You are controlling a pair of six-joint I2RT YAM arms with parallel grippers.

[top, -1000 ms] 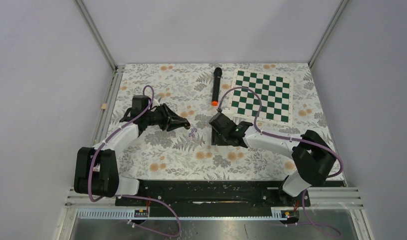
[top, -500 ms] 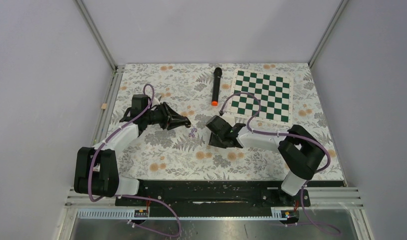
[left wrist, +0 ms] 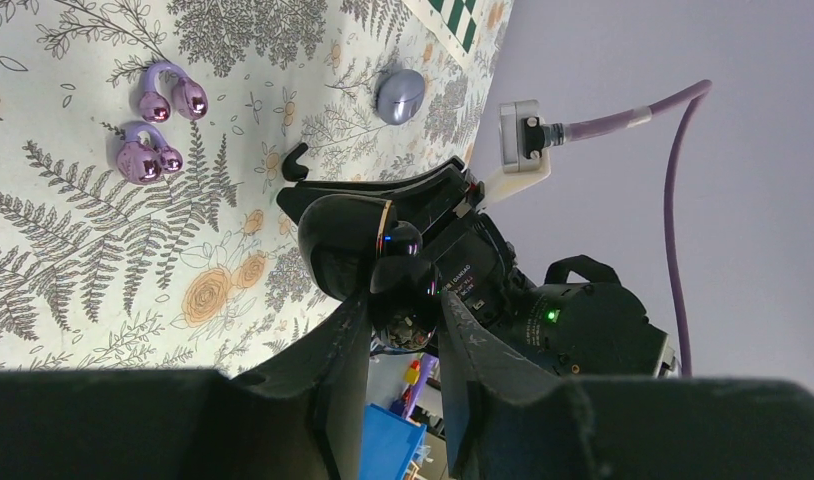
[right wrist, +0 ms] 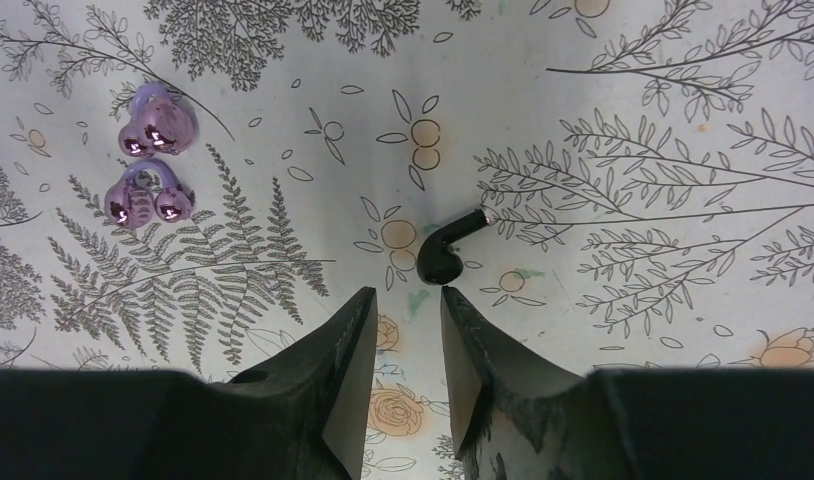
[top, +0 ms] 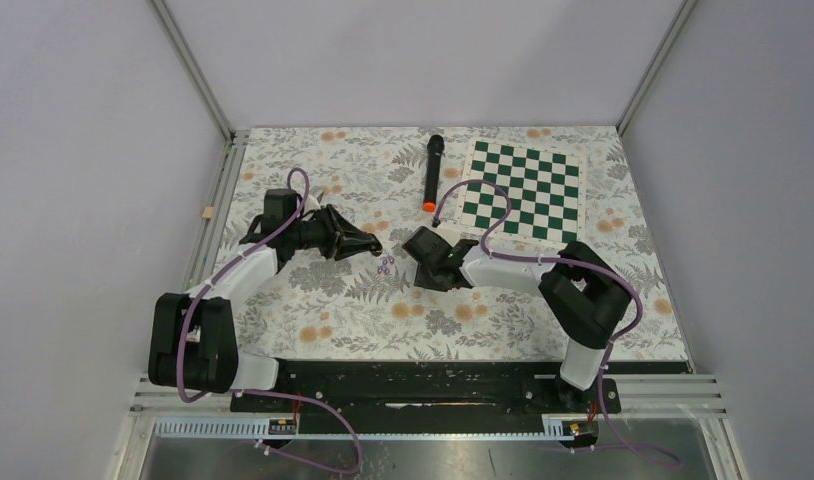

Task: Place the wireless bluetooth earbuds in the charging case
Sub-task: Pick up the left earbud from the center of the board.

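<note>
One black earbud point(right wrist: 445, 250) lies just beyond the right jaws.

Clear desk point(right wrist: 623, 90) lies between my right gripper point(right wrist: 406, 292) and the black earbud point(right wrist: 445, 245). The purple earbuds point(right wrist: 148, 165) flank its left. Beyond them my left gripper point(left wrist: 400, 297), clamping the charging case point(left wrist: 348, 235), hovers well above the table.

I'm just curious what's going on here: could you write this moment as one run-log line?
right gripper: open, tips just short of black earbud | left gripper: shut | purple earbuds: lying on table
</note>
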